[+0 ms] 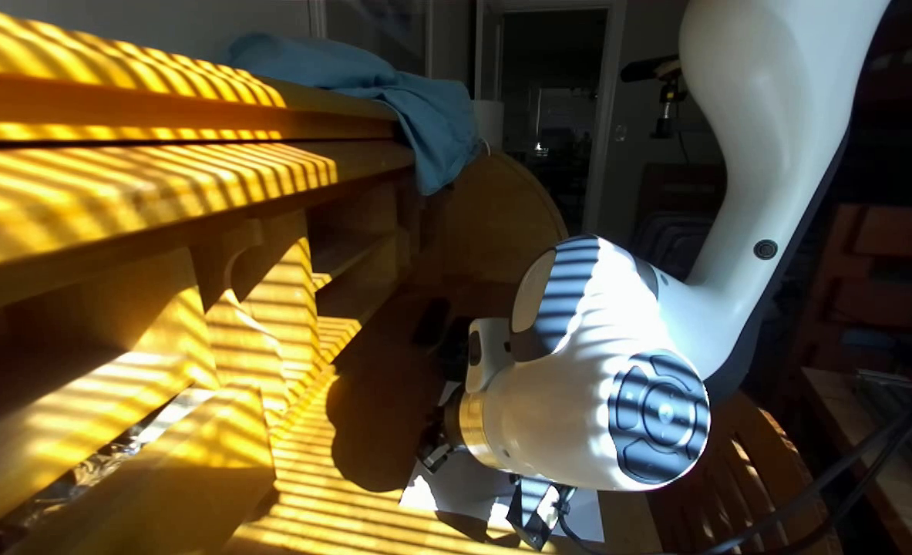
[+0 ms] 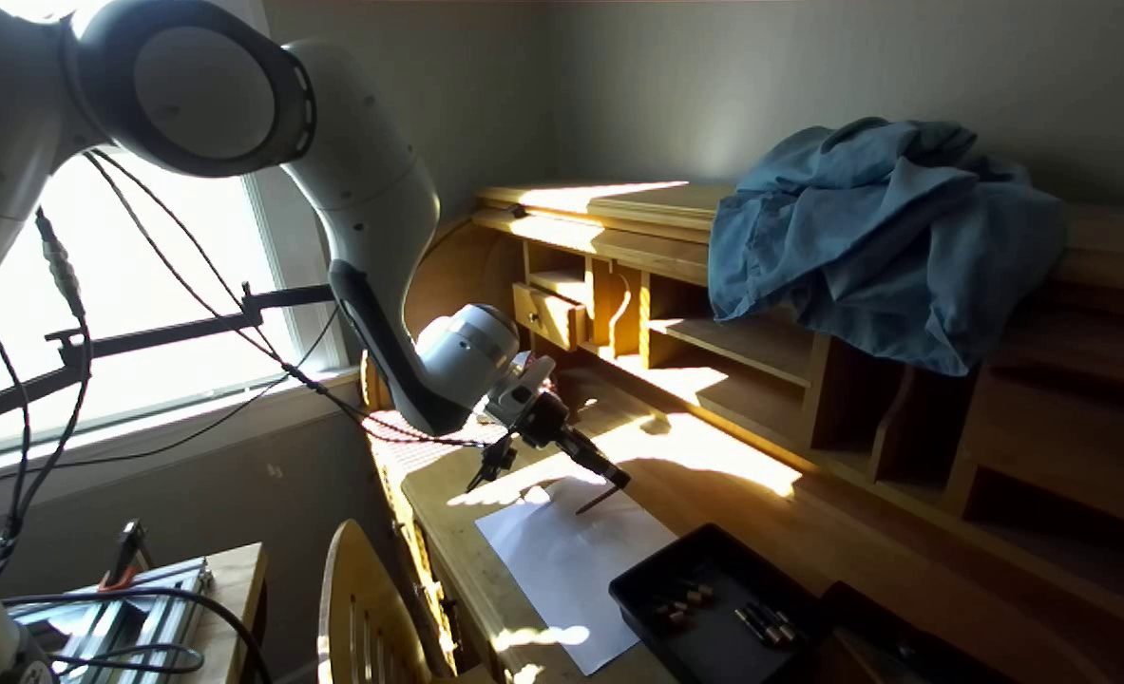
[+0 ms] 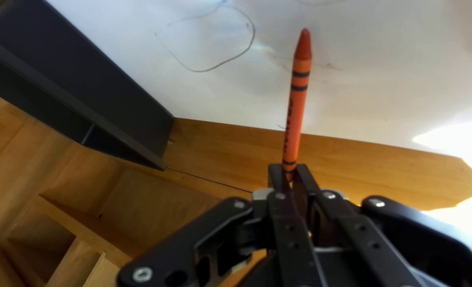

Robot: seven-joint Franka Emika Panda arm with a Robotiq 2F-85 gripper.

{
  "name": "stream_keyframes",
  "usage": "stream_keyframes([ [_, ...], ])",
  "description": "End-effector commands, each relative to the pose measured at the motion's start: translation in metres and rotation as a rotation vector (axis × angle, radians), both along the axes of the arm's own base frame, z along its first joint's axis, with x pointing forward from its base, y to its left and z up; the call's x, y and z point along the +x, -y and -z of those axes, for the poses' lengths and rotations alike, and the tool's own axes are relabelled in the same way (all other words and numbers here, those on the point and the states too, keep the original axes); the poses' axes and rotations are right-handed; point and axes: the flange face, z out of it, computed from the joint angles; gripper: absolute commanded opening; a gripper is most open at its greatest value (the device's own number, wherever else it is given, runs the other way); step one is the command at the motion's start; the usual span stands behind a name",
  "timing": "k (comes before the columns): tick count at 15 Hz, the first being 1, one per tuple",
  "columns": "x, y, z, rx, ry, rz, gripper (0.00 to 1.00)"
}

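The white arm [image 2: 367,180] reaches over a wooden bench [image 2: 771,503] whose upper part has open cubbyholes, and a blue cloth [image 2: 885,247] hangs over its top edge in both exterior views. On the bench lies a white sheet of paper [image 2: 562,570], with a black tray [image 2: 714,560] right at its edge; whether the tray overlaps the sheet I cannot tell. The jaws hang over the paper, clenched on a red-orange crayon [image 3: 295,111]. From this I judge that the picking-up is done: the crayon is out of the tray, and the grip looks settled. What is left is harder to judge: the crayon is not let go, and the visible paper shows no bold red-orange stroke, only thin grey lines [image 3: 220,65] and a faint brownish trace whose source cannot be told. As for the crayon's place, its rear end is pinched between the fingertips [image 3: 307,179] near its lower black bands, and most of its length juts out beyond them. In an exterior view it stands at a marked angle to the jaws, slanting down so that its tip [image 2: 580,512] points at the paper; contact there is too small to make out.
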Motion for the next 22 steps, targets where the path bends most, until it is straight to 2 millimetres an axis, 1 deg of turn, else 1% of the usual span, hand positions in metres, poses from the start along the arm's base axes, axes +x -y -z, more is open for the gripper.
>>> stream_keyframes([
  [1, 0.0017, -0.0004, 0.0013, -0.003, -0.006, -0.007, 0.02],
  [14, 0.0049, 0.0006, 0.0051, -0.007, -0.015, -0.015, 0.02],
  [22, 0.0065, 0.0054, 0.0087, -0.025, -0.019, 0.001, 0.02],
])
